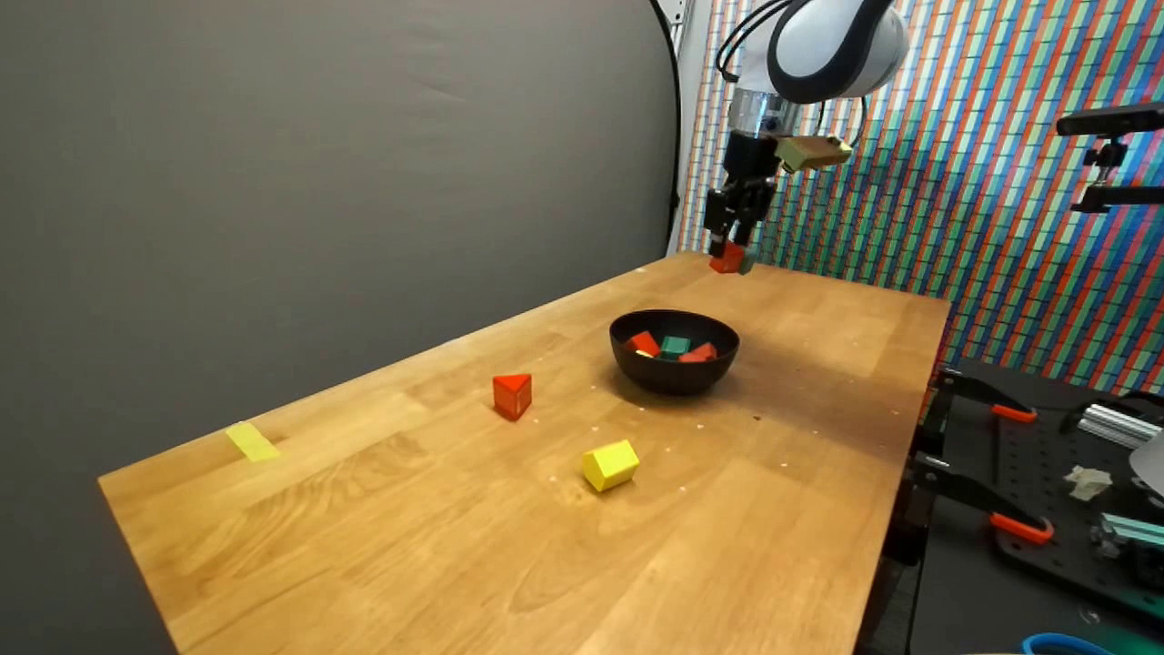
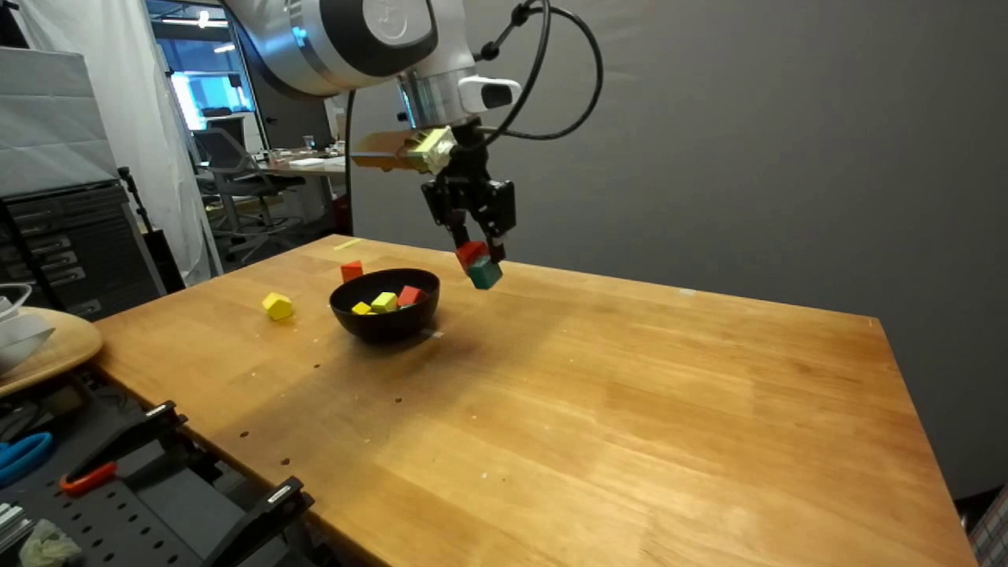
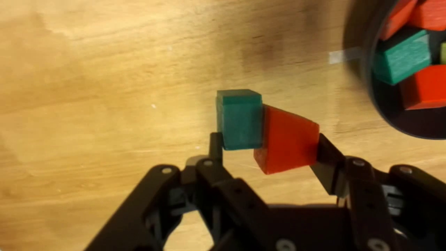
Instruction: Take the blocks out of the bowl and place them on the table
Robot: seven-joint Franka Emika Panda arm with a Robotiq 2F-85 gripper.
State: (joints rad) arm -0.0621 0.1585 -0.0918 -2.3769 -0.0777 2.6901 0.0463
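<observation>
Jaws clamped on two blocks pressed side by side, a green block (image 3: 242,120) and a red block (image 3: 291,143), which appear to hang above the table (image 2: 669,409).

In the wrist view the bowl (image 3: 413,122) lies between two and three o'clock from this pair. On the table, in an exterior view, a triangular red block (image 1: 512,397) stands between eight and nine o'clock from the bowl, and a house-shaped yellow block (image 1: 610,465) rests at seven; these two look like the finished part. The held pair is out of the bowl but not yet placed. More red blocks (image 3: 428,87), another green block (image 3: 404,57) and some yellow blocks (image 2: 385,302) lie inside the bowl, their full count partly out of sight. What remains, by judgement: set the pair down, then empty the bowl.
</observation>
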